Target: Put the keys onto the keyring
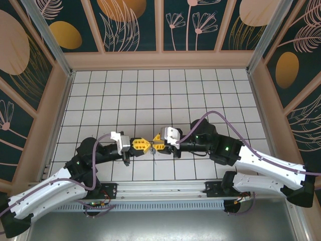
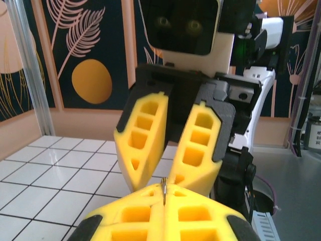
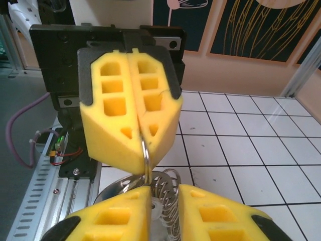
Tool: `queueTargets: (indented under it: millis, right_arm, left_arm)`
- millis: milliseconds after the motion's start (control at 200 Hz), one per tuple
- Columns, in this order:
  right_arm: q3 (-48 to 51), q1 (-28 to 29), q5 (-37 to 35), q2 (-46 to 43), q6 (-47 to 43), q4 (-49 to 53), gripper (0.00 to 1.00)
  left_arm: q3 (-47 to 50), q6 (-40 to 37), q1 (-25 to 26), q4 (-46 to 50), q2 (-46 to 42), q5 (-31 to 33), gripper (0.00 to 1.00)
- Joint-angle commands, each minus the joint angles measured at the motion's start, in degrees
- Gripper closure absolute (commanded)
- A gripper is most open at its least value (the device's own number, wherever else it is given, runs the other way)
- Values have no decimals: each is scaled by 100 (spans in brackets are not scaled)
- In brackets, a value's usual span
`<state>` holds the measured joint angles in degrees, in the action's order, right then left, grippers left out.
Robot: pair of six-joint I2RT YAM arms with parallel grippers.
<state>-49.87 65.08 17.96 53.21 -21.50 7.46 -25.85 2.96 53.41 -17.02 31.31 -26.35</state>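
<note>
Left gripper [image 3: 142, 150]: yellow fingers pressed together, pinching the keyring [image 3: 146, 160] by its edge. The keyring reads as a thin grey wire loop, seen nearly edge-on, hanging from the fingertips. In the left wrist view, only a sliver of it stands up out of the seam between the pads. Below the loop is a pale metal coil [image 3: 169, 203], spring-like, with several turns. Joined to the loop or merely touching it: cannot tell. A flat silvery piece lies just left of the coil, partly hidden.

Right gripper [image 3: 164, 198]: fingers a little apart, tips facing the left gripper's tips and nearly meeting them. The coil sits in the gap; whether the pads touch it is unclear.

From above, the two grippers meet tip to tip over the near middle of the table [image 1: 200, 90], with the keyring between them.

Table: white square tiles, dark grid lines. A slotted metal rail [image 1: 160, 203] runs along the near edge by the arm bases.

Beyond are peach-framed walls [image 1: 135, 25]: dark teal panels with gold discs and pale leaf and flower line drawings. Metal posts [image 1: 45, 30] stand at the far corners.
</note>
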Motion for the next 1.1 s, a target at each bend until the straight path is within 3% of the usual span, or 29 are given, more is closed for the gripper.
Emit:
queueTargets:
  millis: [0, 255, 535, 1091]
  right_arm:
    - [170, 2, 157, -208, 219, -327, 75]
    - [484, 7, -46, -527, 482, -783, 70]
    - [504, 7, -81, -271, 457, -1062, 70]
    - [382, 9, -654, -32, 218, -711, 100]
  left_arm:
    - [118, 199, 1, -760, -131, 163, 100]
    - [97, 82, -3, -740, -56, 297, 100]
    - [45, 56, -6, -662, 11, 279, 100]
    - [-95, -2, -3, -490, 42, 244, 100]
